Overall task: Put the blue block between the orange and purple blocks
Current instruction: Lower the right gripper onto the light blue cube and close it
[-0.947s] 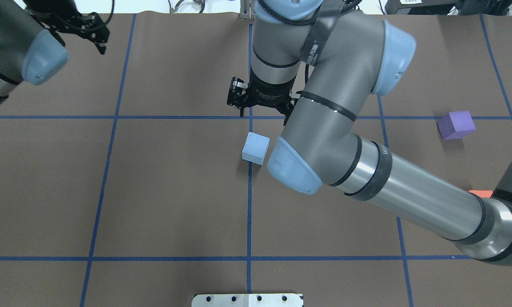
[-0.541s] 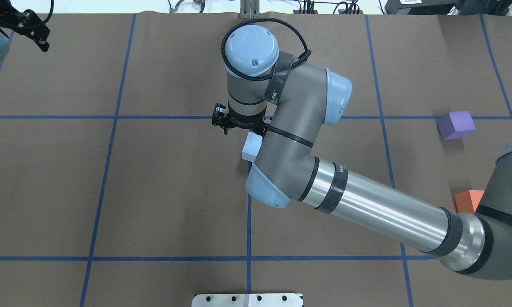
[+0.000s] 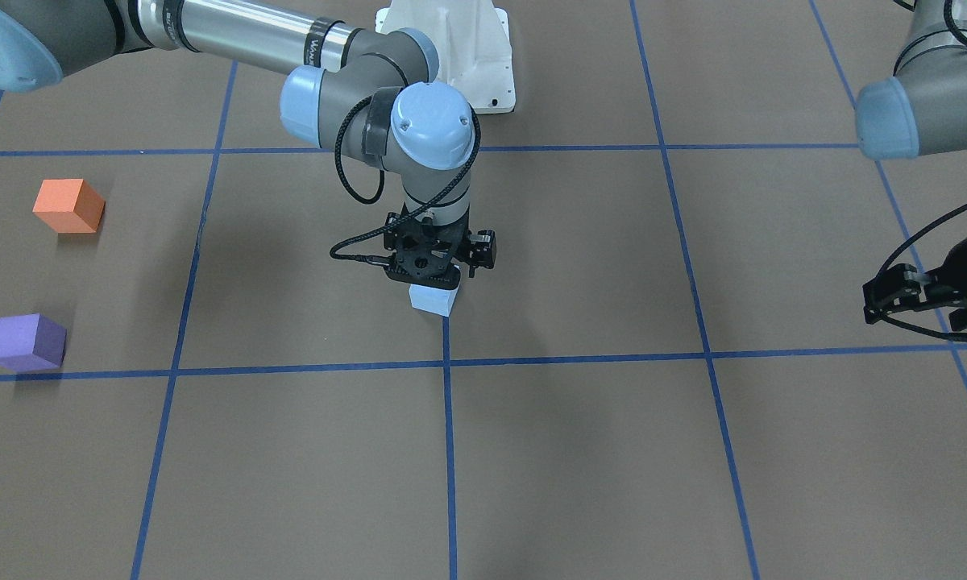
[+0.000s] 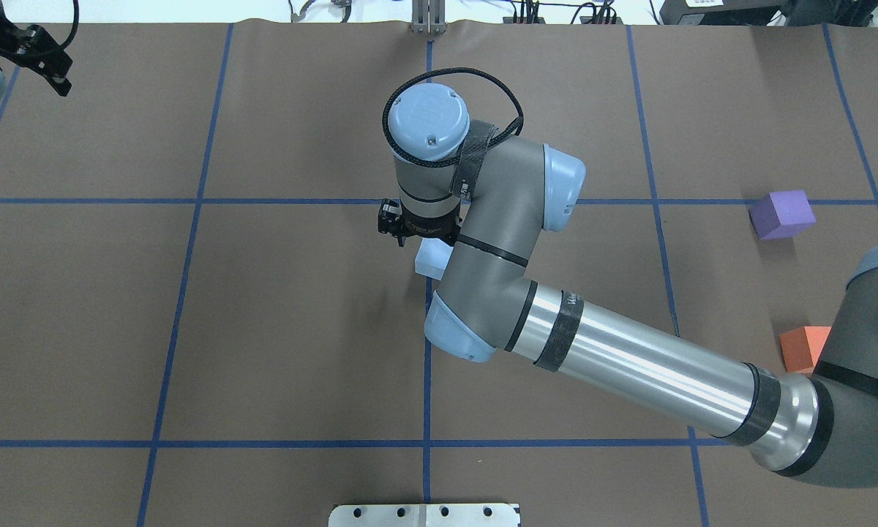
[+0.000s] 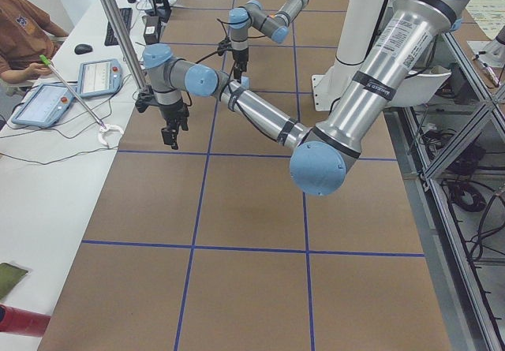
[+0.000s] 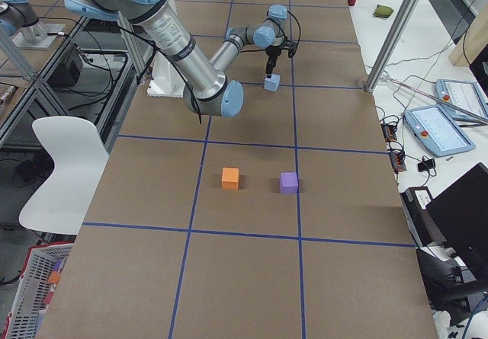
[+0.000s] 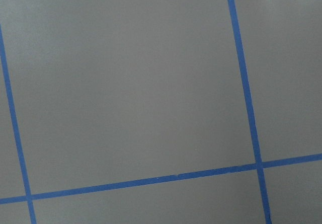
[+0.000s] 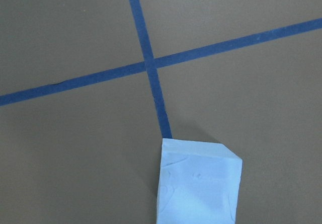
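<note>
The light blue block (image 3: pixel 435 302) lies at the table's middle by a blue tape line; it also shows in the overhead view (image 4: pixel 429 260) and at the bottom of the right wrist view (image 8: pixel 198 183). My right gripper (image 3: pixel 433 280) hangs straight over it, just above its top, and looks open and empty. The orange block (image 3: pixel 68 205) and the purple block (image 3: pixel 26 341) sit apart from each other far off on my right side, as the overhead view shows for orange (image 4: pixel 803 348) and purple (image 4: pixel 781 214). My left gripper (image 3: pixel 874 306) is open and empty at the far left edge.
Blue tape lines (image 4: pixel 427 366) divide the brown table cover into squares. My right arm's long forearm (image 4: pixel 629 366) stretches over the table between the blue block and the orange block. A white mounting plate (image 4: pixel 424 515) sits at the near edge.
My right arm swung nearer and lowered, so its gripper now stands over the blue block and covers part of it. My left gripper drew back toward the far left corner.
</note>
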{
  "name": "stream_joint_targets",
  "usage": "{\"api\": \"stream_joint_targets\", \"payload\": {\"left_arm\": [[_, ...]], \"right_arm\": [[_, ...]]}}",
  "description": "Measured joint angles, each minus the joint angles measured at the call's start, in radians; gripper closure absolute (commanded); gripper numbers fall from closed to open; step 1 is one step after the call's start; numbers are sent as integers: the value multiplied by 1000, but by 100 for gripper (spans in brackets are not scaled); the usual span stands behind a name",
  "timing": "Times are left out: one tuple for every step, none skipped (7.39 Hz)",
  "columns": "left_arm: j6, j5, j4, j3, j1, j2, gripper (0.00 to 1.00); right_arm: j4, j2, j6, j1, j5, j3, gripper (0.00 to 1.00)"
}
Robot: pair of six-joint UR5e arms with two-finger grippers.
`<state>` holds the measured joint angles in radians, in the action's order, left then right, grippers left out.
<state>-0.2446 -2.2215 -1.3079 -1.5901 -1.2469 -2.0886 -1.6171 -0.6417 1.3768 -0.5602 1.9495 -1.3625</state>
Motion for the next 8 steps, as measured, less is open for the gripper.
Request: {"api": "stream_joint_targets", "payload": {"left_arm": [[0, 1, 0, 1, 1, 2, 0], [0, 1, -3, 2, 2, 6, 0], [0, 2, -14, 2, 3, 13, 0], [-2, 2, -29, 2, 4, 20, 0], [-1, 2, -36, 2, 4, 25, 0], [-1, 2, -39, 2, 4, 27, 0], [-2, 2, -40, 1, 4, 28, 0], [-1, 2, -40, 1, 4, 29, 0]], "right_arm": [[1, -1, -14, 3, -9, 18, 0], [6, -2, -24, 9, -18, 32, 0], [29, -7, -29, 18, -30, 47, 4], [65, -14, -32, 26, -37, 63, 79], [90, -17, -33, 32, -42, 74, 100], [100, -17, -39, 33, -45, 75, 100], [103, -18, -49, 32, -45, 71, 100], [102, -19, -54, 25, -43, 57, 100]]}}
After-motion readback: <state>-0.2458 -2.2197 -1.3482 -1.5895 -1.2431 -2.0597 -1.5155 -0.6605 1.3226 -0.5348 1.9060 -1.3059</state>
